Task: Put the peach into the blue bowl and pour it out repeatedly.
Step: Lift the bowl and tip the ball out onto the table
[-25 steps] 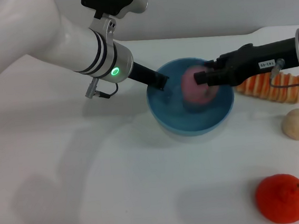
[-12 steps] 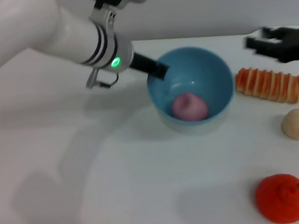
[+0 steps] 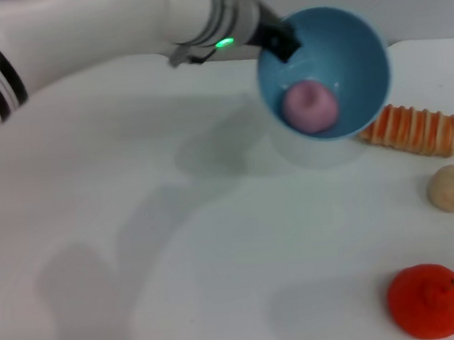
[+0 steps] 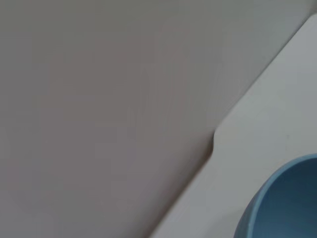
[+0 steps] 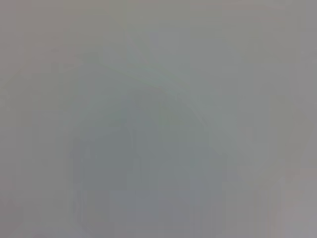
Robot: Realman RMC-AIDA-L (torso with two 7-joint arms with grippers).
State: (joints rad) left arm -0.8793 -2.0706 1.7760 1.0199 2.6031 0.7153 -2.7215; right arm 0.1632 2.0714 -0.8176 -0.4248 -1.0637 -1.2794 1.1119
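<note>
Left claw [image 3: 283, 42] pinched the rim of the light blue, deep plastic bowl [image 3: 343, 50], raised off the white desk [image 3: 178, 247] and tilted for pouring; small pink-purple peach [image 3: 310, 106] lay inside. Right claw unseen.

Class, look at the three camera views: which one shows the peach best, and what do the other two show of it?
The head view shows it best: the peach lies inside the tilted blue bowl, which the left gripper holds by the rim above the table. The left wrist view shows only an edge of the bowl, no peach. The right wrist view shows nothing of it.
</note>
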